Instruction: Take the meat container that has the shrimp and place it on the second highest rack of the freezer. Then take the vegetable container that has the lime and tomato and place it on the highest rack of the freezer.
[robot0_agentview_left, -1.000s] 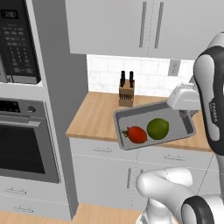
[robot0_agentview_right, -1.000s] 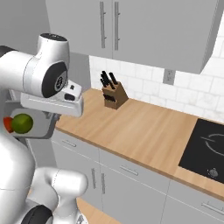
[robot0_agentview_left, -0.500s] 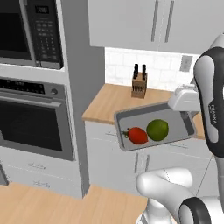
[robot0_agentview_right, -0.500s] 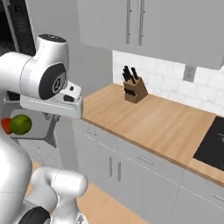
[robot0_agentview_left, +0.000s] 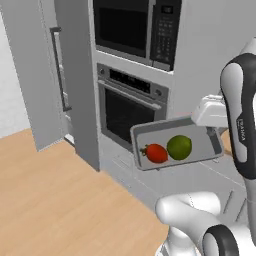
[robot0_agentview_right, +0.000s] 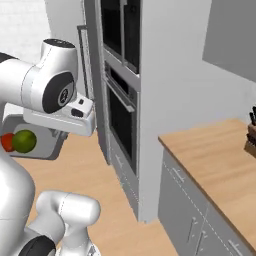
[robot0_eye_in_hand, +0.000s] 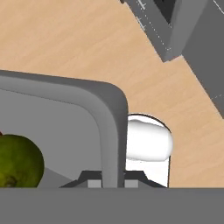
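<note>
My gripper (robot0_eye_in_hand: 113, 183) is shut on the rim of the grey vegetable container (robot0_agentview_left: 150, 131), pinching the wall at one corner. The tray hangs level in the air in front of my arm, with the green lime (robot0_agentview_left: 179, 147) and the red tomato (robot0_agentview_left: 156, 153) side by side in it. The right base view has the container (robot0_agentview_right: 47, 146) at the far left, with the lime (robot0_agentview_right: 24, 141) and tomato (robot0_agentview_right: 5, 142) inside. The tall grey freezer (robot0_agentview_left: 75, 85) with a dark bar handle (robot0_agentview_left: 59, 70) stands to the left of the tray. The meat container with the shrimp and the racks are out of view.
The oven (robot0_agentview_left: 131, 107) and microwave (robot0_agentview_left: 145, 25) column rises directly behind the tray. Open wood floor (robot0_agentview_left: 50, 200) lies before the freezer. A wooden counter (robot0_agentview_right: 210, 155) with a knife block (robot0_agentview_right: 251, 134) sits off to the right.
The whole scene has slid right as the base moved left, from the counter with the knife block to the oven column and freezer. The tray stays in my grip, unchanged.
</note>
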